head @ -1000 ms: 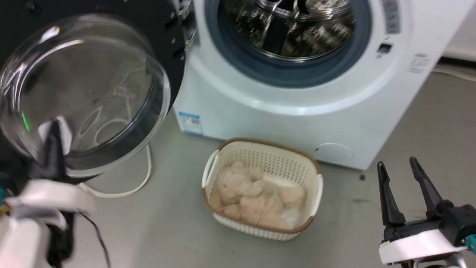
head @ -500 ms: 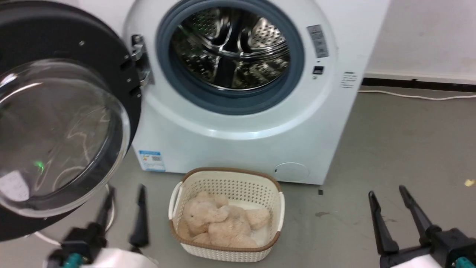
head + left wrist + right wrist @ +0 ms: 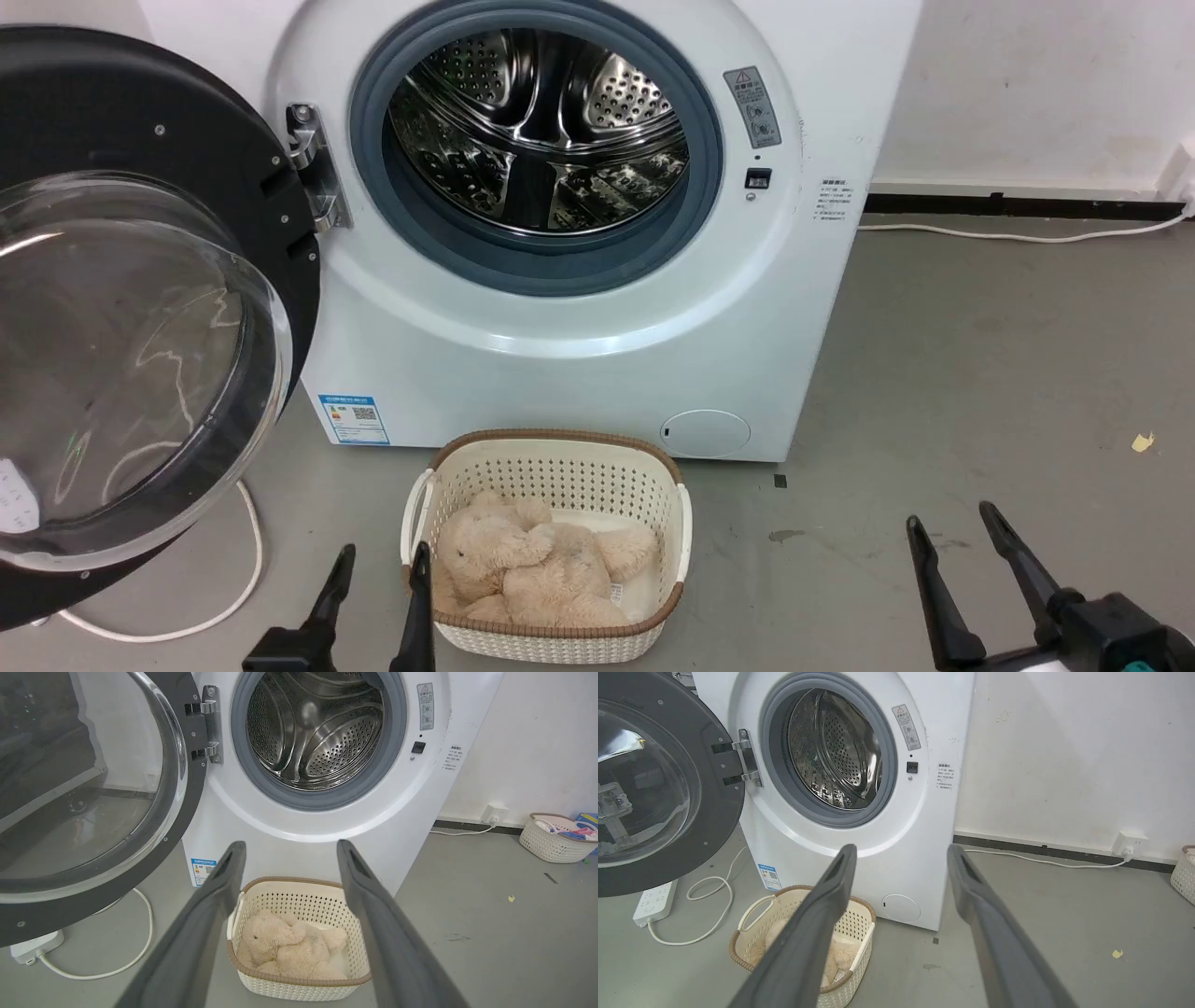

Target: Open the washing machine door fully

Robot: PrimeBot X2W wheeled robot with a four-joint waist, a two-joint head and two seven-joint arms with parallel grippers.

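Treat the washing machine door (image 3: 140, 317) as fully open; hold left gripper (image 3: 385, 551), right gripper (image 3: 950, 516) clear, fingers spread, empty.

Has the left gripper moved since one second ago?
Yes: the left gripper withdrew from the glossy black round washing machine door toward the cream plastic basket.

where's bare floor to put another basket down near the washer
Widest bare floor lies right of the washing machine, bordered by the wall cable behind and the right hand in front. Crowded: the basket sits before the machine, and a white cord and power strip lie under the open washing machine door.
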